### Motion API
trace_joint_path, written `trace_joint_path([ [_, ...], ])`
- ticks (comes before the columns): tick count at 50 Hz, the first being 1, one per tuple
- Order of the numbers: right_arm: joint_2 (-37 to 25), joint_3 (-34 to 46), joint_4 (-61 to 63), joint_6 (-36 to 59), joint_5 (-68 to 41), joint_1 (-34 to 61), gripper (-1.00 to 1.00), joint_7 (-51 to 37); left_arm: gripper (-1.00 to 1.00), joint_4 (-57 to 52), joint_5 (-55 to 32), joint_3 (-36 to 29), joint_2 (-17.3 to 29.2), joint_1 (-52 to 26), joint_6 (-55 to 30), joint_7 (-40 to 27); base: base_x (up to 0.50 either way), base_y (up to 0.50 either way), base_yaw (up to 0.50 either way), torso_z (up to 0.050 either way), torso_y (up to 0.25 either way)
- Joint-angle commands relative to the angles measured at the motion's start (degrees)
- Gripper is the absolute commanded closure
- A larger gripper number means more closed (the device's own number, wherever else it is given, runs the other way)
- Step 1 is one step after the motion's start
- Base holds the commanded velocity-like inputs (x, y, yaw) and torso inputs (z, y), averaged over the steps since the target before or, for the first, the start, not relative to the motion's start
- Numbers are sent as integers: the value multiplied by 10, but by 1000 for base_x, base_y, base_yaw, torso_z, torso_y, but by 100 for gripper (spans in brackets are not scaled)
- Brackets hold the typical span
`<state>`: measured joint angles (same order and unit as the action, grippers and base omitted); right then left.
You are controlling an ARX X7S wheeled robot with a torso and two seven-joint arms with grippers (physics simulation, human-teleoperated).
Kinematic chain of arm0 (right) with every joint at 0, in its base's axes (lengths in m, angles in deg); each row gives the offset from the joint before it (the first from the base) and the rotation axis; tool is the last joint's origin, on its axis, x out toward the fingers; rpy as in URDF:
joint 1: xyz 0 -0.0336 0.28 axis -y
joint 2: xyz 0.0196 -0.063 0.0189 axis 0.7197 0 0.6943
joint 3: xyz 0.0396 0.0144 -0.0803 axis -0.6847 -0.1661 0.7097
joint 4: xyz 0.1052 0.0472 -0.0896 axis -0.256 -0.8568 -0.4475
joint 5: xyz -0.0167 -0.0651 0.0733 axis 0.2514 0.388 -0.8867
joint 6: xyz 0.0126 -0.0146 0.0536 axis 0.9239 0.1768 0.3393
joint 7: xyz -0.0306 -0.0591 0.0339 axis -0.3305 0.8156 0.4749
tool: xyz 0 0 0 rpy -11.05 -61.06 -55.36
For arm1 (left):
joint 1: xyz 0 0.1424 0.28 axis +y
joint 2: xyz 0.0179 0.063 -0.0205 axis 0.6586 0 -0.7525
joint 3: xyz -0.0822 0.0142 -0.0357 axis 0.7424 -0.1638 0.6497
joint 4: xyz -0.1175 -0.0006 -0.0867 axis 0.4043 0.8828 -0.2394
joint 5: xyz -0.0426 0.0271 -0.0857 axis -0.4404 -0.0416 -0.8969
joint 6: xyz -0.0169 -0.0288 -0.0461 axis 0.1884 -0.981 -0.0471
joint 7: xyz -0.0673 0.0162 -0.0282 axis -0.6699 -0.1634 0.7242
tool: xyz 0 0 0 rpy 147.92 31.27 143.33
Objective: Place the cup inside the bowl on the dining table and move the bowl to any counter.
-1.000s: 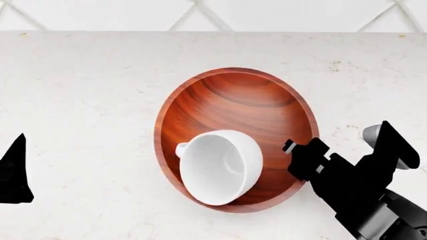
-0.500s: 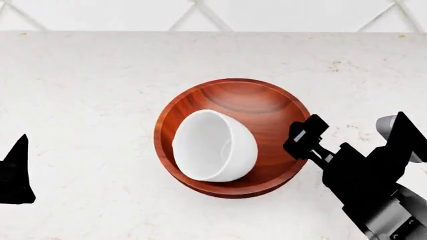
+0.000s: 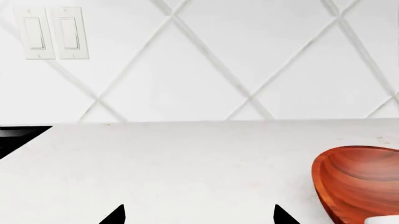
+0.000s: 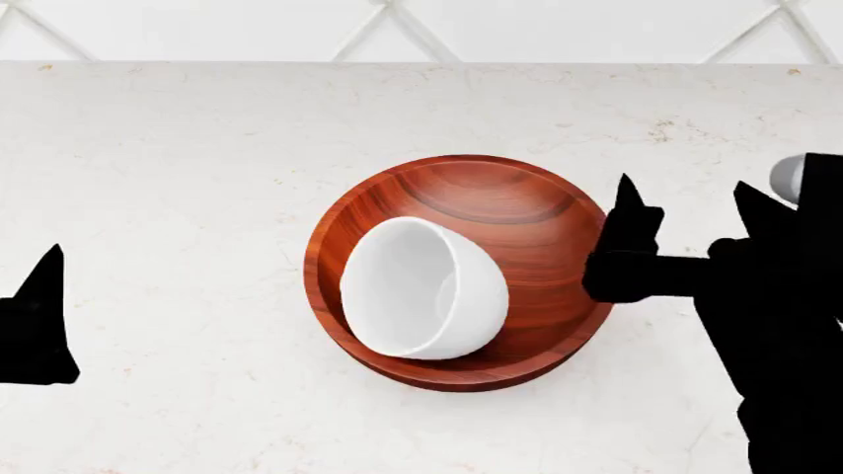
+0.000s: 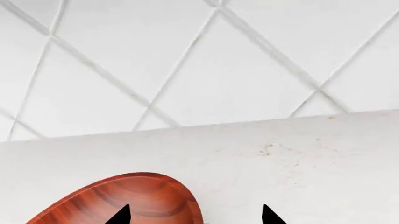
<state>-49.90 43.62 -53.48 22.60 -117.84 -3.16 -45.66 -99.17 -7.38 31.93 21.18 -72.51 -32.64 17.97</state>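
Note:
The reddish-brown wooden bowl [image 4: 520, 212] sits flat on the marble counter [image 4: 172, 178]. The white cup [image 4: 421, 288] lies on its side inside the bowl, towards its left. My right gripper [image 4: 689, 202] is open, just right of the bowl's right rim. In the right wrist view [image 5: 194, 215] one fingertip is over the bowl [image 5: 124, 196] and the other over the counter; neither holds the rim. My left gripper [image 3: 198, 215] is open and empty, far left of the bowl [image 3: 355, 182]. One left fingertip [image 4: 39, 296] shows in the head view.
White diamond-pattern tiles [image 4: 421, 25] back the counter. Two light switches [image 3: 53, 32] are on that wall. A black area [image 3: 18, 137] borders the counter at one end in the left wrist view.
The bowl was tilted in my right gripper, then came down flat on the counter. The right gripper has let go of the rim, opened and risen. The cup stayed on its side.

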Motion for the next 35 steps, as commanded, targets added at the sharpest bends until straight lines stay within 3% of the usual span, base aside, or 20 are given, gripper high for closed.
trace_joint_path([
  [1, -79, 5, 148, -30, 67, -50, -100, -6, -100, -4, -9, -12, -9, -51, -32, -27, 0, 0, 0, 0, 0],
  [6, -106, -8, 186, -27, 59, -60, -100, -12, -100, 8, -28, -18, -12, -109, -61, -37, 0, 0, 0, 0, 0],
  [14, -135, -17, 208, 30, 25, 16, -100, -28, -100, 85, -32, -63, -44, -255, -119, -61, 0, 0, 0, 0, 0],
  [20, -141, -41, 205, 41, -13, 37, -100, -41, -100, 120, 21, -113, -45, -297, -97, -60, 0, 0, 0, 0, 0],
  [35, -139, -36, 218, -27, 65, -5, -100, -11, -100, 276, 81, -177, -75, -446, -53, -18, 0, 0, 0, 0, 0],
])
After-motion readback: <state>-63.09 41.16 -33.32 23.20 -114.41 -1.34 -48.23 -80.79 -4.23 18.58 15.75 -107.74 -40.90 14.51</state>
